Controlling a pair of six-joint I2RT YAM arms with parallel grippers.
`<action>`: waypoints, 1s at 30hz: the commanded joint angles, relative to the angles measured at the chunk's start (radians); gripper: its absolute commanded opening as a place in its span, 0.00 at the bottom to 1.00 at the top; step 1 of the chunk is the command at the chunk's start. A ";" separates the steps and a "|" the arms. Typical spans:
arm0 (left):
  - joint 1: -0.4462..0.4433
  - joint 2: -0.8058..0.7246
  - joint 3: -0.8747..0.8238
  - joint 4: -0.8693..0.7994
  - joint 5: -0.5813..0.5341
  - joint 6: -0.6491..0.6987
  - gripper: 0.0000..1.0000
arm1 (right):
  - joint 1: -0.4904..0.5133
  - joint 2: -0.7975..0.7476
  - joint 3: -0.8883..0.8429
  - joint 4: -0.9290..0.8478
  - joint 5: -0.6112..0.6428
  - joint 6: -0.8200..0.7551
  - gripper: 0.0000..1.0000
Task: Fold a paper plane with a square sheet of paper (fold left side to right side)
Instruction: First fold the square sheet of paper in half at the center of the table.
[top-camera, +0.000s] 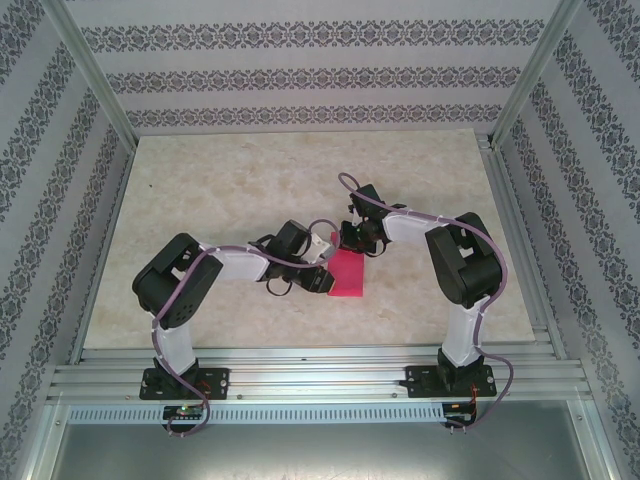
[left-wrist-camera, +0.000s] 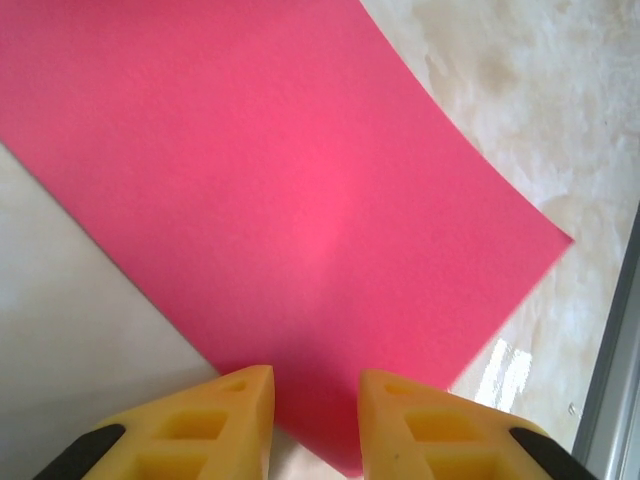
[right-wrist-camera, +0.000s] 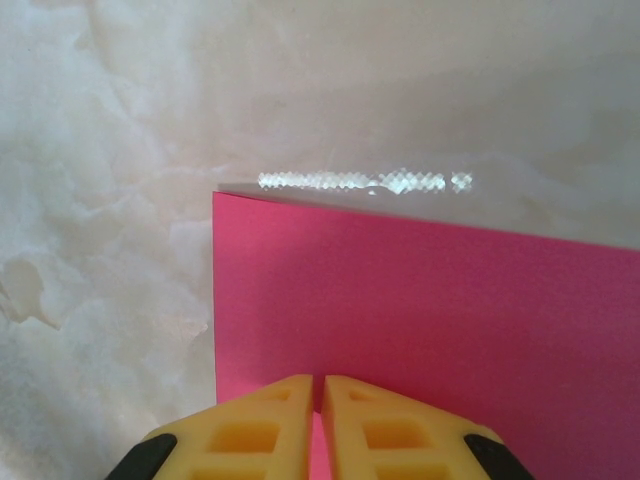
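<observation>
The square sheet of paper (top-camera: 349, 280) is bright pink and lies on the pale marbled tabletop between the two arms. My left gripper (top-camera: 322, 270) is at its left edge. In the left wrist view the left gripper (left-wrist-camera: 316, 400) is open, its yellow fingertips (left-wrist-camera: 240, 410) apart just above a near corner of the sheet (left-wrist-camera: 300, 180). My right gripper (top-camera: 352, 245) is at the sheet's far edge. In the right wrist view the right gripper (right-wrist-camera: 318, 400) is nearly shut, its tips down on the sheet (right-wrist-camera: 430, 310) close to its left edge. No pinch of the paper can be made out.
The tabletop (top-camera: 250, 190) stretches free behind and to the left of the arms. Metal frame rails (top-camera: 300, 375) run along the near edge and a rail (left-wrist-camera: 615, 380) passes close beside the sheet. Patterned walls enclose the table.
</observation>
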 joint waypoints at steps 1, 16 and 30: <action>-0.041 -0.018 -0.035 -0.082 0.054 0.042 0.30 | 0.011 0.019 -0.016 -0.060 0.049 -0.011 0.13; -0.096 -0.060 -0.072 -0.117 0.066 0.070 0.30 | 0.019 0.027 -0.012 -0.057 0.046 -0.010 0.13; -0.044 -0.154 0.010 -0.031 -0.021 0.007 0.27 | 0.024 0.025 0.001 -0.073 0.055 -0.016 0.13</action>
